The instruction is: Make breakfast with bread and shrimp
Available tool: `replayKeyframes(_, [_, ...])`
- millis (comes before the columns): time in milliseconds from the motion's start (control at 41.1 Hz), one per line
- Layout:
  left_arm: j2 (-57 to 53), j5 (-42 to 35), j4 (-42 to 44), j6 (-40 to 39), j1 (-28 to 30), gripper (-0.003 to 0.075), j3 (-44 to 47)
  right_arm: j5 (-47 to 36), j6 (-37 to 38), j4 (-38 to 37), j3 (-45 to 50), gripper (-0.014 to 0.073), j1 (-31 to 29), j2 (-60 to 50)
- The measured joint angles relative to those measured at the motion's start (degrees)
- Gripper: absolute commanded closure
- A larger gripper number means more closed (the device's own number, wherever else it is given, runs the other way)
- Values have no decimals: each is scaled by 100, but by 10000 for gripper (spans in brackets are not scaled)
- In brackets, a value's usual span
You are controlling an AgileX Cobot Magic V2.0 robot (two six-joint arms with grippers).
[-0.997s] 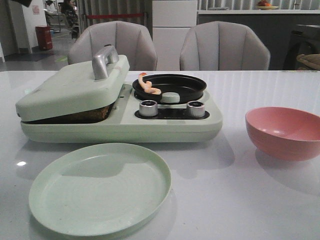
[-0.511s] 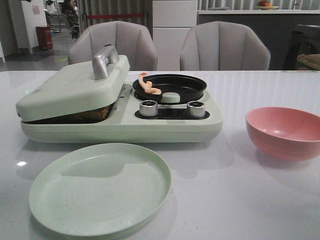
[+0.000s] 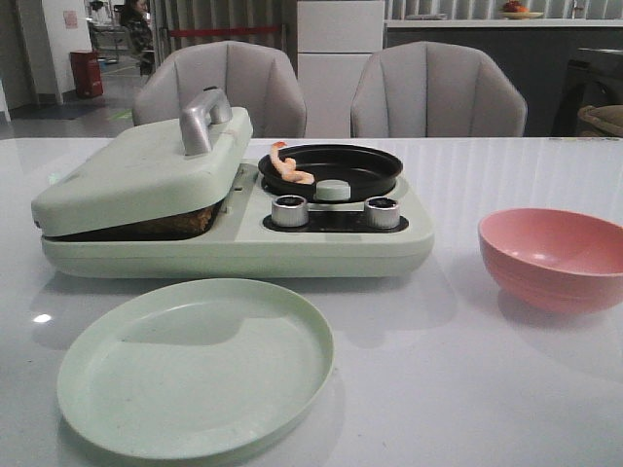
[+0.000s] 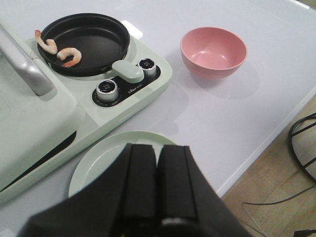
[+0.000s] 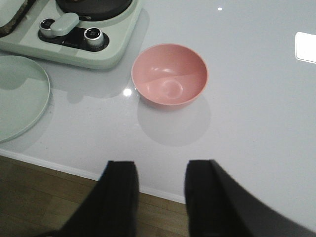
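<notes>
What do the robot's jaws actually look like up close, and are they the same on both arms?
Both look alike: the left gripper and right gripper each end in two flat, matte black, blocky fingers with squared tips. No markings, cables or coloured parts show on them. The arms themselves are out of view.

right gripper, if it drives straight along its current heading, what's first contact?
Likely the pink bowl: it sits ahead of the open right gripper, across bare table. Depth is unclear from the wrist view.

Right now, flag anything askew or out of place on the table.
The grill lid sits tilted, propped up on something brown, seemingly the bread. Two shrimp lie at the black pan's edge. Nothing looks spilled.
</notes>
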Motion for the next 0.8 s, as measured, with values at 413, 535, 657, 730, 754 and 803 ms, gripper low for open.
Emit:
replayKeyframes(413, [0, 0, 0, -9, 0, 621, 0, 6, 261, 0, 14, 627, 0, 0])
replayKeyframes(535, [0, 0, 0, -9, 0, 621, 0, -47, 261, 0, 14, 627, 0, 0])
replayKeyframes(657, [0, 11, 0, -9, 0, 621, 0, -86, 261, 0, 14, 627, 0, 0])
replayKeyframes(730, [0, 34, 0, -9, 0, 621, 0, -86, 261, 0, 14, 627, 0, 0])
replayKeyframes(754, [0, 44, 0, -9, 0, 621, 0, -86, 261, 0, 14, 627, 0, 0])
replayKeyframes(803, [0, 44, 0, -9, 0, 621, 0, -86, 261, 0, 14, 627, 0, 0])
